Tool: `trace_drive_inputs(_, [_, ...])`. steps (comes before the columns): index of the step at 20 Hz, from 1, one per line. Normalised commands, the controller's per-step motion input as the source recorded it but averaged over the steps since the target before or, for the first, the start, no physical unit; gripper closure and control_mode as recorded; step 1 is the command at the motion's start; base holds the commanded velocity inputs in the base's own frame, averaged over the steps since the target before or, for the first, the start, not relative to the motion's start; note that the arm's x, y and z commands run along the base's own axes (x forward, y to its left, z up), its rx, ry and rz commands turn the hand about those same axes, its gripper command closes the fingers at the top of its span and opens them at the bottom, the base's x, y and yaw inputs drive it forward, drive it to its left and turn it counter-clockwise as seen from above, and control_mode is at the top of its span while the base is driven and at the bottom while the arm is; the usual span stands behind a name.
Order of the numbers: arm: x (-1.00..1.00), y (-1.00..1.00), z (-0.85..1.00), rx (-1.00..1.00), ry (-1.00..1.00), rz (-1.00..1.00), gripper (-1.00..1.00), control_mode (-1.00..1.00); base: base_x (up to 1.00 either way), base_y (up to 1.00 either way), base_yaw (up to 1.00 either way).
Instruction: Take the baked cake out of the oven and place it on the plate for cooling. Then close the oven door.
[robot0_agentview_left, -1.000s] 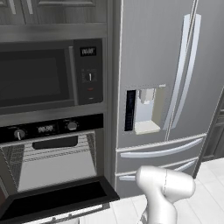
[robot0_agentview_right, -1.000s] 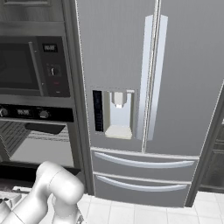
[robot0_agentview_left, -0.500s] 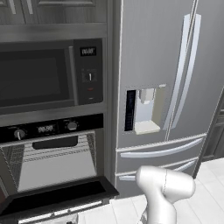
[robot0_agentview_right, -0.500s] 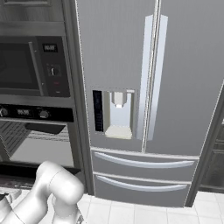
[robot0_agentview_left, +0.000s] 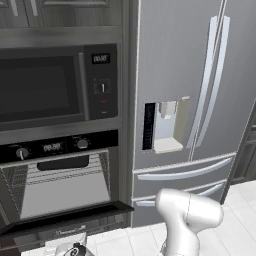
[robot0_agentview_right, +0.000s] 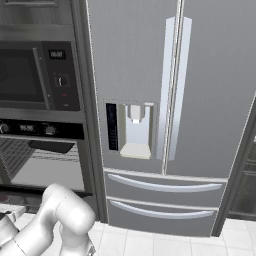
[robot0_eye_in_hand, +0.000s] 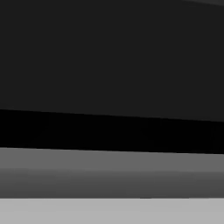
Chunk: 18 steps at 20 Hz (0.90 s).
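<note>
Fridge (robot0_agentview_left: 200, 100) rt of oven (robot0_agentview_left: 60, 175), microwave (robot0_agentview_left: 55, 85) above.

Your arm (robot0_agentview_left: 187, 220) is a glossy white casing, smooth and rounded, with a fat cylindrical link capped by a domed end in the left base view. From the right base view you see the same white shell (robot0_agentview_right: 65, 220) as bulging, tube-like segments joined at a rounded elbow, softly shaded grey underneath. You'll find no cables, screws or markings on it.
</note>
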Motion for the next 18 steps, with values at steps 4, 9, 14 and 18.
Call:
trace_drive_inputs(4, [0.87,0.23,0.32,-0.03,0.00,-0.07,-1.00,-1.00,0.00,0.00,0.00])
trace_drive_inputs(9, [0.88,0.22,0.30,-0.02,0.00,-0.06,-1.00,-1.00,0.00,0.00,0.00])
trace_drive_inputs(14, [0.91,0.19,0.22,0.00,0.00,-0.02,-1.00,-1.00,0.00,0.00,0.00])
trace_drive_inputs(18, [0.92,0.16,0.19,0.00,0.00,-0.01,-1.00,-1.00,0.00,0.00,0.00])
